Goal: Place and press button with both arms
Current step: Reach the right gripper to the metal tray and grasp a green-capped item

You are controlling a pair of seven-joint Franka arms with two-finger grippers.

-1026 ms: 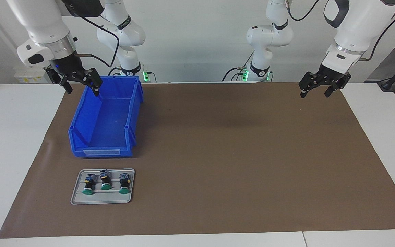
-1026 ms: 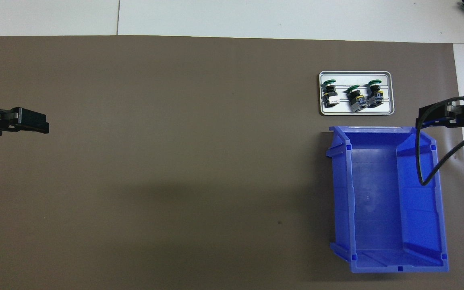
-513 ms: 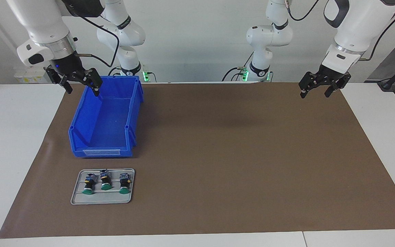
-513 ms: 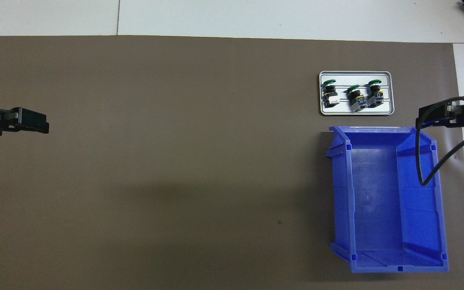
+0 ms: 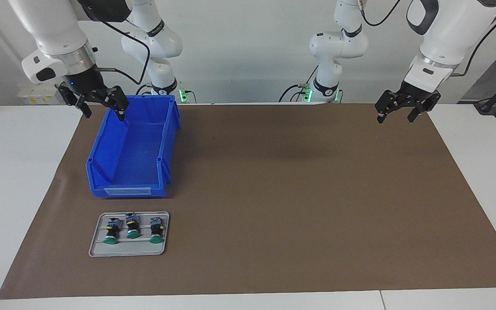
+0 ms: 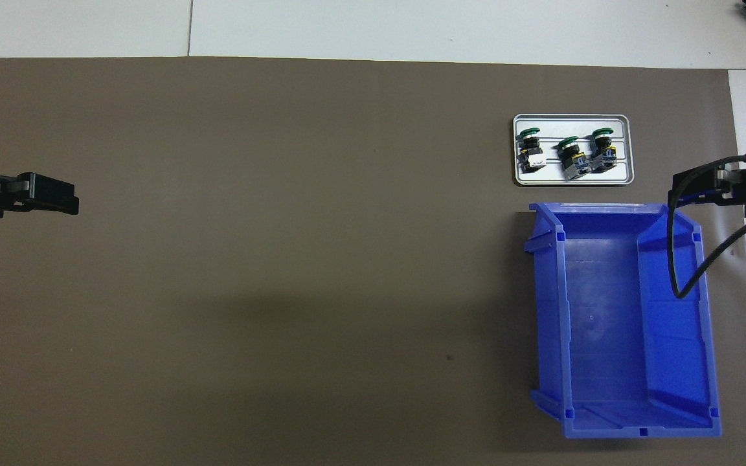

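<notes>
Right gripper (image 5: 100,104): up in the air over the corner of the blue bin nearest the tray at the right arm's end of the table; jaws spread wide, nothing between them.
Left gripper (image 5: 395,113): up in the air over the brown mat at the left arm's end of the table, about midway between the mat's near and far edges; jaws spread wide, holding nothing.
Blue bin (image 5: 101,148): open-topped and empty, resting on the mat toward the right arm's end, its long axis running from the robots outward.
Grey tray (image 6: 624,150): flat on the mat, just beside the bin's low end and farther from the robots than the bin.
Buttons (image 6: 570,155): three in a row on the tray, each lying on its side with its long axis running roughly from the robots outward.
Button heading: the green caps point away from the robots, the contact blocks toward the bin; the middle one and its neighbour toward the right arm's end lie slightly askew.
Brown mat (image 5: 299,193): covers most of the white table (image 5: 15,172).
</notes>
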